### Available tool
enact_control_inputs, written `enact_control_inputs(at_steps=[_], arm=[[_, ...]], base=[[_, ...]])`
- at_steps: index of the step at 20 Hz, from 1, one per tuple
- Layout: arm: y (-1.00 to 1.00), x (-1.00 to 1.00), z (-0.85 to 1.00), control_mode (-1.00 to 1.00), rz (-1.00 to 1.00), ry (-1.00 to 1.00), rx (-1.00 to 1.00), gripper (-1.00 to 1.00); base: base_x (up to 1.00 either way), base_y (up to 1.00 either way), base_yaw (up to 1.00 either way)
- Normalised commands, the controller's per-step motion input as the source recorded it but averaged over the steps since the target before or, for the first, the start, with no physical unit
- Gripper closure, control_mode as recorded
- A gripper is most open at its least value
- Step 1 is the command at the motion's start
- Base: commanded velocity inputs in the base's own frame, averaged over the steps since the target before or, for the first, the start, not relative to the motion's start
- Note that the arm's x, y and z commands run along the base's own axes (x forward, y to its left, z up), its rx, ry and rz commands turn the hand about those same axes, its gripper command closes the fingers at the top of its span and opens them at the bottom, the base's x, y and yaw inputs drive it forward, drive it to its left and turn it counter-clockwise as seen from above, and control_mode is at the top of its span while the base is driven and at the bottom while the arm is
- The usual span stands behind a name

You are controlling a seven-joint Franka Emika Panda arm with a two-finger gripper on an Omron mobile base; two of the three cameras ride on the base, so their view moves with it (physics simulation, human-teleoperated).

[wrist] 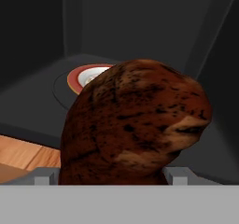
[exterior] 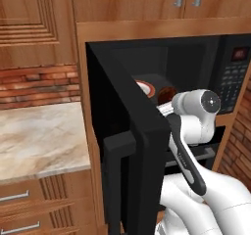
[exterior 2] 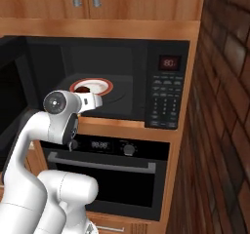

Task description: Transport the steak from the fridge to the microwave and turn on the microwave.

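Steak: the steak (wrist: 135,125) sat between the two finger tips, rising ahead of them and hiding part of the cavity behind.
Fingers: the gripper (wrist: 108,175) stood wide, its jaws closed on the steak's sides.
Beyond the fingers: a red-rimmed plate (wrist: 88,76) lay on the floor of the microwave (exterior 2: 166,89), farther in.
Arm: bent at the elbow, wrist level, hand pointed into the open microwave past its swung-out door (exterior: 122,146).

Reddish-brown steak (wrist: 135,125) held before the open black microwave (exterior 2: 168,89).
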Motion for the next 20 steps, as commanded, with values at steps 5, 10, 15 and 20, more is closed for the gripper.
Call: enact_control_inputs(at_steps=[5,10,15,20], arm=[[0.00,0.00,0.00,1.00,0.00,0.00,0.00,1.00],[0.00,0.00,0.00,1.00,0.00,0.00,0.00,1.00],[0.00,0.00,0.00,1.00,0.00,0.00,0.00,1.00],[0.00,0.00,0.00,1.00,0.00,0.00,0.00,1.00]], base=[[0.00,-0.28,0.01],[-0.01,-0.20,0.00],[-0.16,-0.15,0.00],[-0.29,-0.19,0.00]])
